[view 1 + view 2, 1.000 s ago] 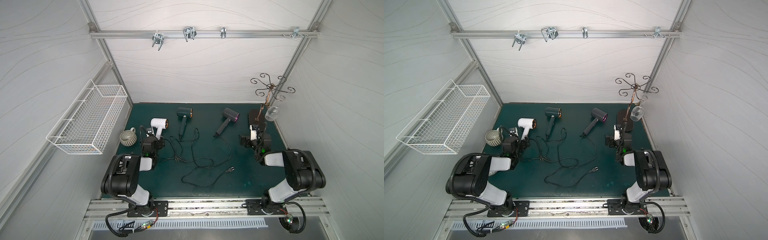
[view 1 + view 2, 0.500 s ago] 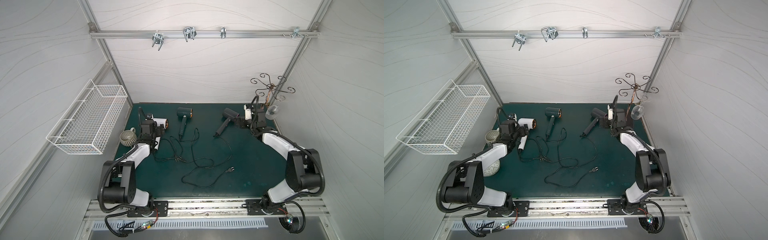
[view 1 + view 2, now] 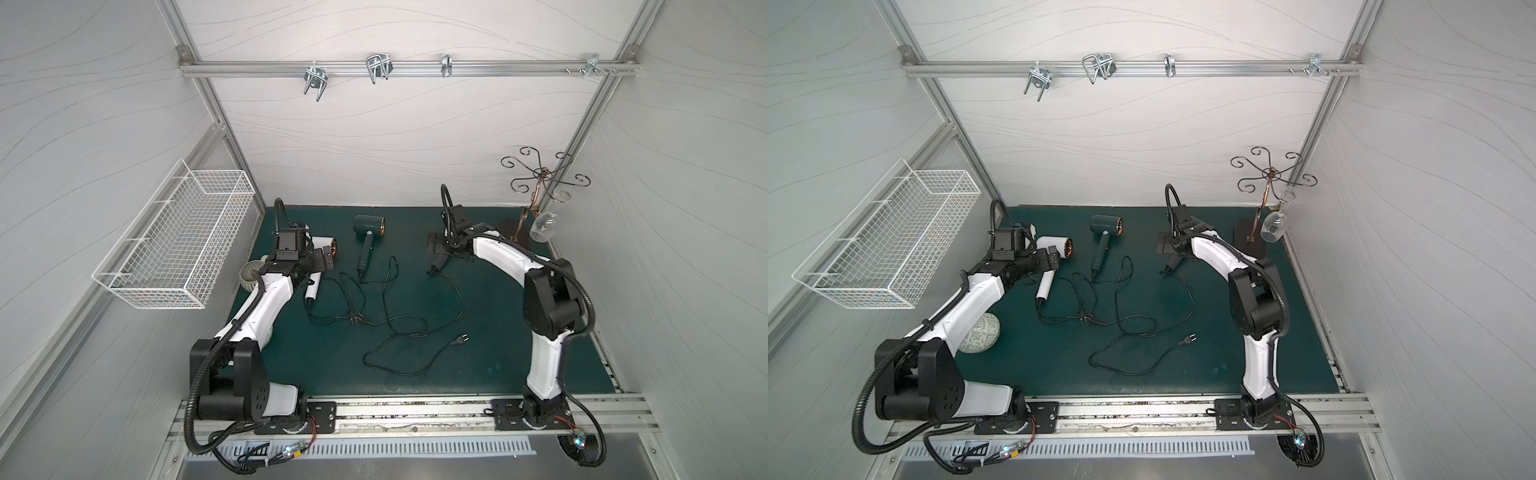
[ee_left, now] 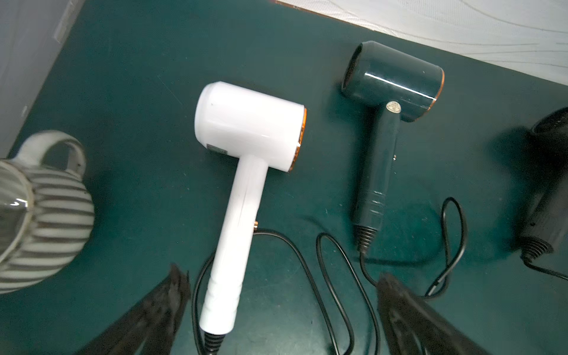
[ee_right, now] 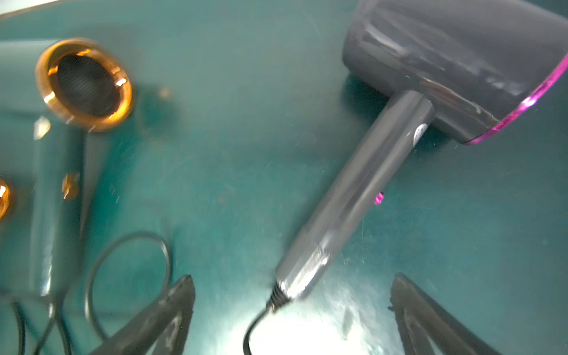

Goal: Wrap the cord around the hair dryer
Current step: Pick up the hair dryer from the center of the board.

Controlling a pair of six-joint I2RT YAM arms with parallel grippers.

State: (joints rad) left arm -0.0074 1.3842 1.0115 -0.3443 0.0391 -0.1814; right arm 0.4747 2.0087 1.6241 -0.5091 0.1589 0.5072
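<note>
Cords (image 3: pixel 459 340): lay loose and tangled on green mat (image 3: pixel 498 365), none wrapped.
Left gripper (image 4: pixel 282 274): jaws wide, holding nothing — hovered over handle of white hair dryer (image 4: pixel 246 129).
Right gripper (image 5: pixel 292 277): jaws wide, empty, over handle end of grey hair dryer (image 5: pixel 445 61).
Dark green hair dryer (image 3: pixel 368 232): lay between those two, near back wall.

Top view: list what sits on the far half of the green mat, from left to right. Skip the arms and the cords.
striped mug → white hair dryer → dark green hair dryer → grey hair dryer, only its handle showing → stand base
</note>
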